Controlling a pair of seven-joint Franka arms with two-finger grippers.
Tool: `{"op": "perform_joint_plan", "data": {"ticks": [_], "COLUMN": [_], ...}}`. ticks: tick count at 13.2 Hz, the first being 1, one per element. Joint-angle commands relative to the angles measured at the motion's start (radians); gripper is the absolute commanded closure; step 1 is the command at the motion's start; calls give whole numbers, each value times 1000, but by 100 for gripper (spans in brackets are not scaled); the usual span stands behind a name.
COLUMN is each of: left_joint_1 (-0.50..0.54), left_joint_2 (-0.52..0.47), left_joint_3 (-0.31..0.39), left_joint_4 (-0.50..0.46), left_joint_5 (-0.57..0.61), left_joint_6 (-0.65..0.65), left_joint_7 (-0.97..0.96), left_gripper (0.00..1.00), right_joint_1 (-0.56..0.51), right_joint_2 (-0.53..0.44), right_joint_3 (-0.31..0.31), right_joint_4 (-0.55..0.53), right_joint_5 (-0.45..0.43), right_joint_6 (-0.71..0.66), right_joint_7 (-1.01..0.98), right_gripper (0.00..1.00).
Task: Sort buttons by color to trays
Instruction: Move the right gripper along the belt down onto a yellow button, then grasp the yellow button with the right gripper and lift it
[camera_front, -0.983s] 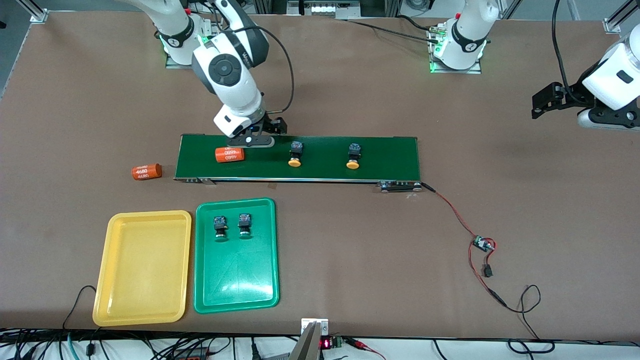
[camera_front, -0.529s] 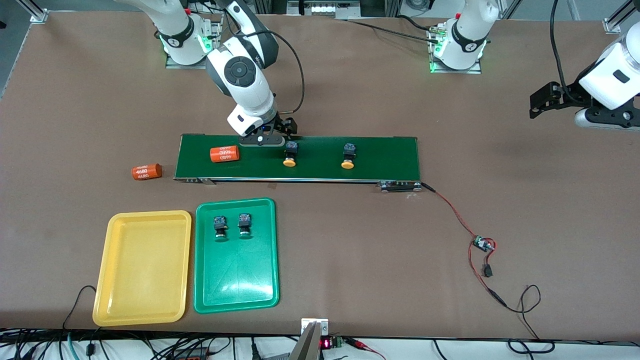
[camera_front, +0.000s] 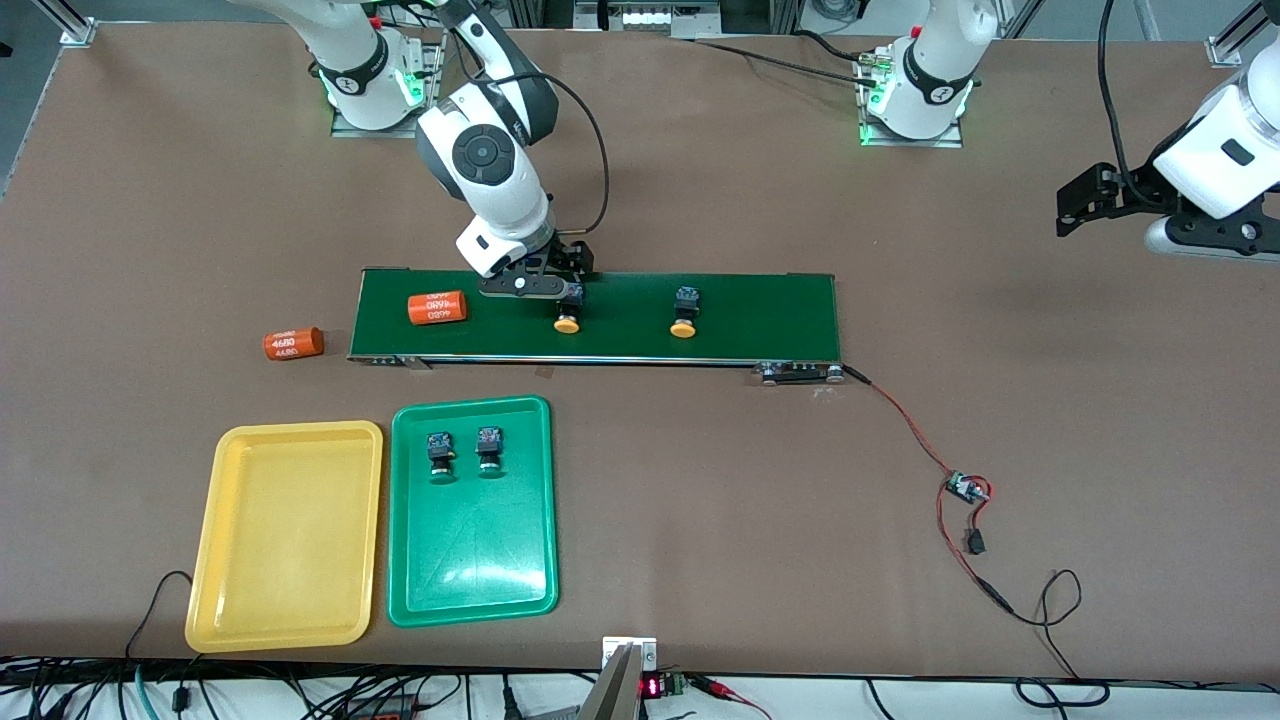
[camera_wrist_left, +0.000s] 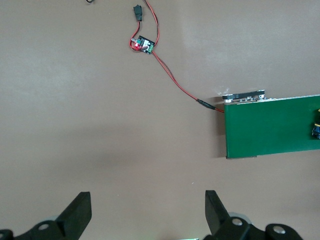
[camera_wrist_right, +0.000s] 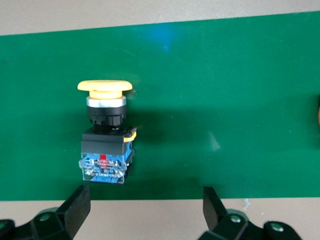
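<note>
Two yellow-capped buttons lie on the dark-green belt (camera_front: 760, 310): one (camera_front: 567, 312) (camera_wrist_right: 105, 132) just by my right gripper, the other (camera_front: 684, 316) farther toward the left arm's end. My right gripper (camera_front: 530, 288) (camera_wrist_right: 144, 209) hangs open over the belt's edge with nothing between its fingers; the button's blue-black body lies just ahead of one fingertip (camera_wrist_right: 76, 206). Two green-capped buttons (camera_front: 439, 455) (camera_front: 489, 450) rest in the green tray (camera_front: 470, 560). The yellow tray (camera_front: 285, 540) holds nothing. My left gripper (camera_front: 1085, 198) (camera_wrist_left: 147, 214) waits open above bare table at the left arm's end.
One orange cylinder (camera_front: 437, 307) lies on the belt toward the right arm's end, and another (camera_front: 293, 343) is on the table past that end. A small circuit board (camera_front: 965, 488) (camera_wrist_left: 142, 45) with red wires runs from the belt's motor end (camera_front: 800, 373).
The two yellow buttons and the cylinder on the belt have drifted toward the right arm's end. My right gripper has moved along the belt toward the left arm's end, to the nearest yellow button.
</note>
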Motion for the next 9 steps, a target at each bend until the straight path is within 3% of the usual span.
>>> {"op": "perform_joint_plan", "data": {"ticks": [1, 6, 9], "left_joint_1": [-4, -4, -4], "left_joint_2": [-1, -1, -1], "left_joint_3": [2, 2, 2], "left_joint_4": [14, 14, 14], "left_joint_5": [-5, -5, -5], "left_joint_6": [-17, -19, -17], "left_joint_7": [9, 9, 9], "left_gripper": [0, 0, 0], "right_joint_1": [-9, -10, -15], "right_joint_2": [10, 13, 73], "right_joint_3": [-1, -12, -19], "right_joint_4": [18, 46, 77], "right_joint_5": [0, -8, -37], "right_joint_6": [6, 8, 18], "right_joint_7": [15, 13, 13], "right_gripper": [0, 0, 0]}}
